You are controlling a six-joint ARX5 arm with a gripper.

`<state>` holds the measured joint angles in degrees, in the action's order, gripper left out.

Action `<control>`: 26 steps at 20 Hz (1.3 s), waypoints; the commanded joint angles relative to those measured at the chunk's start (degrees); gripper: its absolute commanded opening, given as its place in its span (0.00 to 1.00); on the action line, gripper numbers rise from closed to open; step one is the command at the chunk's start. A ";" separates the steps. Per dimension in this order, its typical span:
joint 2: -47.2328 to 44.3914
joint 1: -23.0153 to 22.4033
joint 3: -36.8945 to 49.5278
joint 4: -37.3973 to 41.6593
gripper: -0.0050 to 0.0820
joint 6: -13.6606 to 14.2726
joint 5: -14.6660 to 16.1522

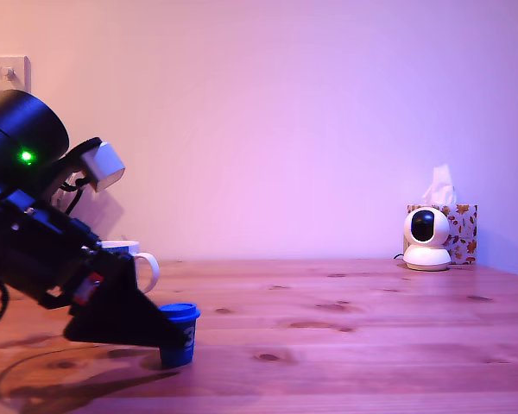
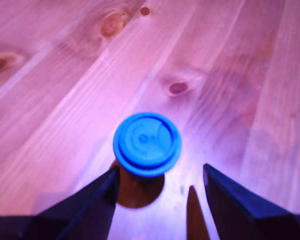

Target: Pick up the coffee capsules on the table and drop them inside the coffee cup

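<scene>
A blue coffee capsule (image 1: 180, 333) stands on the wooden table (image 1: 345, 345) with its wide rim up, at the exterior view's lower left. My gripper (image 1: 161, 333) is low over the table, its dark fingertip right against the capsule's side in that view. The wrist view shows the blue capsule (image 2: 147, 144) from above, just ahead of the gripper (image 2: 160, 169). Both dark fingers (image 2: 95, 202) are spread wide and hold nothing. The white coffee cup (image 1: 141, 261) stands behind the arm, mostly hidden by it, with only its rim and handle showing.
A white round camera (image 1: 426, 238) and a patterned tissue box (image 1: 463, 231) stand at the far right of the exterior view, against the wall. A wall switch (image 1: 6, 72) is at the upper left.
</scene>
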<state>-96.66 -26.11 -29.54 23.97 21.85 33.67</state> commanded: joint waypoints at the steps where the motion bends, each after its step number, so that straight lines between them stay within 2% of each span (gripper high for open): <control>1: -2.78 0.11 0.81 2.12 0.61 -1.03 0.68; 3: -4.28 -0.02 0.81 4.04 0.61 -1.05 1.31; 5: -5.42 -0.17 0.81 6.08 0.61 -2.36 1.36; 10: -6.12 -0.20 0.81 8.76 0.60 -2.40 1.20; 16: -6.10 -0.20 0.81 8.70 0.32 -2.36 0.37; 20: -6.05 -0.15 0.81 9.09 0.28 -2.51 0.39; 26: -3.10 -0.13 0.79 9.03 0.28 -6.73 0.42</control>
<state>-101.56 -26.15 -29.45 32.34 15.42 33.98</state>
